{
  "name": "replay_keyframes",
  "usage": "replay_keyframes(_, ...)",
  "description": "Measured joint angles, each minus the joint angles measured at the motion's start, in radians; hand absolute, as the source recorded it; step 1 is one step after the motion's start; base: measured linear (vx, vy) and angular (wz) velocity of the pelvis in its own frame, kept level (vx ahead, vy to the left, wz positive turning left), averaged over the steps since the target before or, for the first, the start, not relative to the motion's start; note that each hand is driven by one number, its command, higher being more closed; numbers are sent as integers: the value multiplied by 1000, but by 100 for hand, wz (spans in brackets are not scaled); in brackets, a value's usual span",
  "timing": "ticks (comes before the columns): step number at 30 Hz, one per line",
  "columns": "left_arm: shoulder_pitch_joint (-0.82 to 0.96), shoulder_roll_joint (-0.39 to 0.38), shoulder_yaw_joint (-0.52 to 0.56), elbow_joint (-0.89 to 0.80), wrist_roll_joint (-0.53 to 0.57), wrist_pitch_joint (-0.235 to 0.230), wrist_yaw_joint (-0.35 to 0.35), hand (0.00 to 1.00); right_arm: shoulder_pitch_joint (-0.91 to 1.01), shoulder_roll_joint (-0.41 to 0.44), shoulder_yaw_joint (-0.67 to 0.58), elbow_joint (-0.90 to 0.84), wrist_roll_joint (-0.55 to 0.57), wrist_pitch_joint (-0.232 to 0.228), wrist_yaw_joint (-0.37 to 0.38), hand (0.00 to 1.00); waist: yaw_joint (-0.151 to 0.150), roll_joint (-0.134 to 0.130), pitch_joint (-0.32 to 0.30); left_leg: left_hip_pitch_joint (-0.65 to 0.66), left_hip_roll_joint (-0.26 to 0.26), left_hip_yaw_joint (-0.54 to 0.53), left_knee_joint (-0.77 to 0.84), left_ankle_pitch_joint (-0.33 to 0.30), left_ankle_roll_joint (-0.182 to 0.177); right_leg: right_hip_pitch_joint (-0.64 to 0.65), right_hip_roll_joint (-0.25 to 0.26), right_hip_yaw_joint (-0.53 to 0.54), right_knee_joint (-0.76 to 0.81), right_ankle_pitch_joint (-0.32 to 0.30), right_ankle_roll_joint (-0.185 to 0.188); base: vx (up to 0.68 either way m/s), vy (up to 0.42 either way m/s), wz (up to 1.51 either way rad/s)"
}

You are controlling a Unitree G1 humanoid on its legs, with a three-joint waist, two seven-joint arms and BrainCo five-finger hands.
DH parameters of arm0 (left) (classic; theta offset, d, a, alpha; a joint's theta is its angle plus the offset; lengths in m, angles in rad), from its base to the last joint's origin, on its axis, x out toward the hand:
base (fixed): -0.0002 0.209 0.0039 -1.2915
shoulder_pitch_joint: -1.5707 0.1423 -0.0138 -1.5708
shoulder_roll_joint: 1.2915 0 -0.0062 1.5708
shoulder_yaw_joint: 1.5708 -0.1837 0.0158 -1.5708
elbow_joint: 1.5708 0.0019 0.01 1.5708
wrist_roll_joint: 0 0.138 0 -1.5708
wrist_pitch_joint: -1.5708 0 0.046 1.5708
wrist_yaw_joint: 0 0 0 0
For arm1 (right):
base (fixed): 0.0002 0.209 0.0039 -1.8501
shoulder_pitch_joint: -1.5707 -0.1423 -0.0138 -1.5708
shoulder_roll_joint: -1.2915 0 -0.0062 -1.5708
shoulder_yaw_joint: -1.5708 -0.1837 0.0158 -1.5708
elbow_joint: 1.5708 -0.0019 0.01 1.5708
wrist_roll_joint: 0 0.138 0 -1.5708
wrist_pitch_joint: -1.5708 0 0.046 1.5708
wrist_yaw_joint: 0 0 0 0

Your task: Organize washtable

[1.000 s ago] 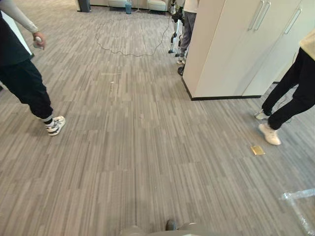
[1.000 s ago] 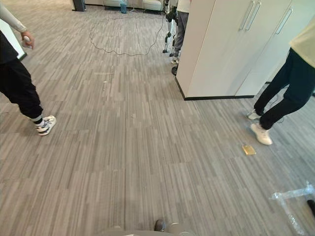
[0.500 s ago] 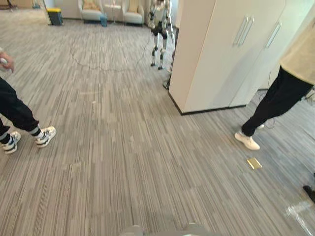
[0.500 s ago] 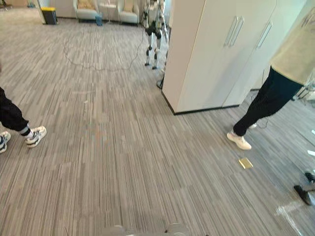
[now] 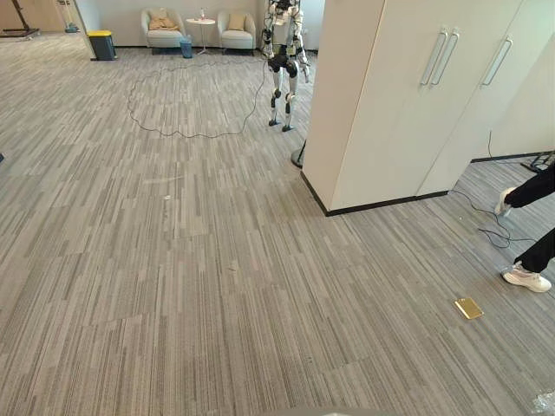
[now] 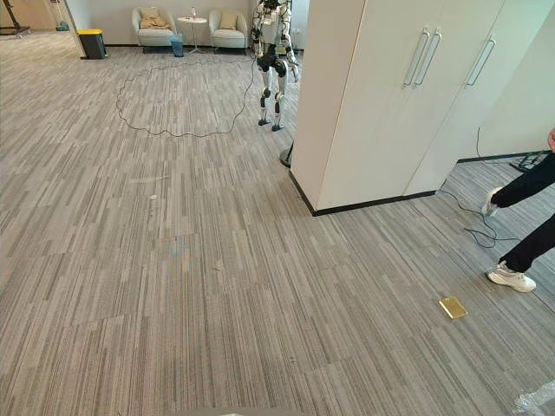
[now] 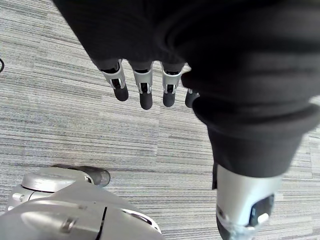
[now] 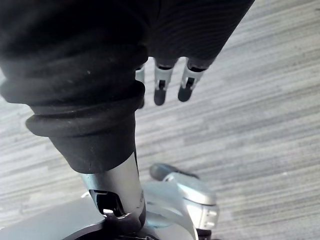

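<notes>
My left hand [image 7: 145, 95] hangs at my side above grey striped carpet, fingers straight and relaxed, holding nothing. My right hand [image 8: 161, 89] hangs the same way over the carpet, fingers loose and empty. The eye views look across an open stretch of carpeted floor [image 5: 199, 260].
A tall white cabinet [image 5: 390, 95] stands ahead to the right. Past its corner stands another humanoid robot [image 5: 284, 52], with a black cable [image 5: 195, 134] looped on the floor. A person's leg and white shoe [image 5: 527, 277] are at the right edge, near a flat gold thing [image 5: 468, 308]. Armchairs [image 5: 165, 22] line the far wall.
The whole picture has shifted: the camera has lifted and swung. The person at the left has gone out of sight, and the person at the right has stepped farther right.
</notes>
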Motion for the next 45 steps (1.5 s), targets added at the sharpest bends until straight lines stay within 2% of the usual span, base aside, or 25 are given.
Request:
replay_keyframes(5, -3, 3, -21, 0, -1, -1, 0, 0, 0, 0, 0, 0, 1, 0, -1, 0, -1, 1, 1, -4, 0, 1, 0, 0, 0, -4, 2, 3, -1, 0, 0, 0, 0, 0)
replay_keyframes(13, -13, 26, -163, 1, -25, -34, 1, 0, -2, 8, -55, 0, 59, -5, -42, 0, -1, 12, 6, -36, -5, 3, -32, 16, 3, -46, 9, 22, -16, 4, 4, -2, -6, -2)
replay_keyframes(22, -53, 21, -174, 9, -44, -43, 0, 0, -14, 12, -109, -1, 79, -5, -45, 0, -2, 36, 22, -85, -7, -43, -27, 16, 3, -75, 18, 17, -24, 6, -2, 29, -13, 3)
replay_keyframes(24, -75, 23, -173, 9, -45, -44, 0, 0, -20, 16, -119, -2, 79, -6, -45, 0, -5, 25, 34, -110, -7, -72, 7, 16, 2, -76, 13, 2, -18, -3, -9, 0, -18, 34)
replay_keyframes(26, -81, 26, -170, -6, -47, -48, 0, 0, -25, 23, -120, -6, 79, -10, -45, 0, -10, 11, 61, -154, -4, -110, 101, 4, -11, -94, 0, -9, 54, -56, -19, -25, -61, 50)
replay_keyframes(27, -79, 25, -154, -16, -47, -52, 0, 0, -30, 26, -120, -27, 79, -12, -44, 0, -13, 22, 90, -199, 6, -137, 218, -32, -24, -111, 0, -4, 134, -124, -29, -68, -61, 66)
replay_keyframes(28, -76, 17, -102, -33, -48, -52, -2, 0, -31, 28, -119, -47, 78, -13, -44, 0, -7, 11, 104, -267, 22, -143, 397, -70, -40, -130, -3, -4, 222, -183, -23, -91, -42, 60)
replay_keyframes(29, -72, 7, -66, -53, -56, -52, -1, 0, -31, 28, -117, -60, 78, -13, -44, 0, 6, 20, 119, -320, 31, -144, 519, -70, -40, -148, -4, -4, 278, -215, -22, -112, -46, 31)
replay_keyframes(30, -64, -13, -25, -72, -65, -51, 3, 0, -32, 19, -99, -81, 71, -13, -44, 0, 24, 18, 142, -419, 52, -147, 727, -30, -25, -157, 1, -5, 353, -261, -22, -54, -33, 9)
replay_keyframes(31, -42, -20, 2, -74, -73, -46, 7, 0, -32, 18, -73, -81, 65, -12, -45, 0, 32, 5, 150, -466, 63, -147, 835, 13, -33, -151, -3, -9, 383, -288, -26, -9, -27, 12)
replay_keyframes(32, -31, -17, 3, -75, -78, -43, 9, 0, -33, 22, -71, -81, 63, -12, -46, 0, 32, -1, 151, -483, 72, -142, 863, 8, -38, -149, -5, -17, 384, -294, -26, 44, 17, 25)
replay_keyframes(33, -23, -15, 2, -72, -82, -41, 12, 0, -35, 25, -72, -83, 57, -11, -48, 0, 30, 2, 150, -506, 86, -134, 874, -17, -29, -139, -11, -30, 384, -300, -21, 76, 37, 26)
replay_keyframes(34, -19, -14, 2, -68, -84, -41, 19, 0, -40, 25, -72, -81, 55, -9, -48, 0, 33, -6, 154, -528, 103, -113, 844, -45, -31, -138, -20, -32, 383, -304, -14, 112, 83, 28)
replay_keyframes(35, -11, -12, 1, -68, -84, -41, 21, 0, -48, 24, -73, -79, 54, -6, -47, 0, 33, -11, 158, -548, 113, -90, 769, -60, -35, -138, -37, -31, 382, -310, -5, 159, 159, 27)
replay_keyframes(36, -9, -12, -2, -66, -84, -40, 22, 0, -51, 18, -77, -75, 54, -5, -47, 0, 32, -22, 162, -578, 115, -75, 618, -56, -40, -142, -72, -32, 382, -321, 14, 136, 185, 20)
replay_keyframes(37, -9, -13, -8, -65, -84, -40, 21, 0, -51, 13, -81, -73, 55, -5, -45, 0, 34, -24, 162, -585, 117, -75, 552, -52, -44, -142, -86, -32, 382, -327, 23, 195, 337, 6)
replay_keyframes(38, -1, -23, -14, -51, -87, -40, 20, 0, -39, -10, -84, -71, 57, -12, -34, 0, 33, -11, 151, -592, 129, -81, 406, -42, -61, -140, -107, -28, 369, -338, 42, 208, 347, -12)
replay_keyframes(39, 3, -26, -14, -41, -88, -40, 20, 0, -31, -17, -86, -70, 58, -16, -25, 0, 39, -4, 146, -600, 140, -72, 401, -26, -80, -134, -115, -18, 367, -345, 54, 259, 399, -18)
replay_keyframes(40, 13, -24, -14, -28, -90, -40, 20, 0, -17, -13, -95, -70, 59, -23, -21, 0, 49, 2, 132, -605, 129, -44, 434, -14, -71, -123, -135, -1, 363, -355, 69, 416, 482, -19)
replay_keyframes(41, 29, -19, -5, -19, -103, -42, 17, 0, 8, -1, -152, -51, 60, -19, -24, 0, 56, -15, 91, -624, 82, -32, 478, -10, -39, -107, -178, 28, 371, -368, 100, 454, 452, -11)
replay_keyframes(42, 36, -13, -3, -16, -104, -42, 16, 0, 15, 13, -173, -41, 60, -18, -26, 0, 54, -24, 81, -622, 49, -23, 486, -19, -10, -126, -202, 60, 432, -374, 108, 594, 499, 17)
replay_keyframes(43, 24, 3, -1, -8, -106, -41, 16, 0, 19, 40, -218, -33, 62, -18, -31, 0, 41, -49, 65, -602, -8, -14, 504, -58, 37, -185, -239, 144, 650, -380, 111, 434, 283, 39)
replay_keyframes(44, 18, 5, -1, -8, -108, -42, 15, 0, 19, 48, -241, -33, 67, -17, -37, 0, 33, -57, 62, -583, -33, -12, 507, -75, 54, -211, -246, 191, 745, -352, 84, 531, 361, 60)
replay_keyframes(45, 9, 19, -7, -8, -113, -41, 13, 0, 15, 56, -251, -35, 78, -20, -37, 0, 19, -64, 72, -520, -76, -12, 499, -107, 85, -261, -249, 275, 922, -244, 14, 501, 324, 44)
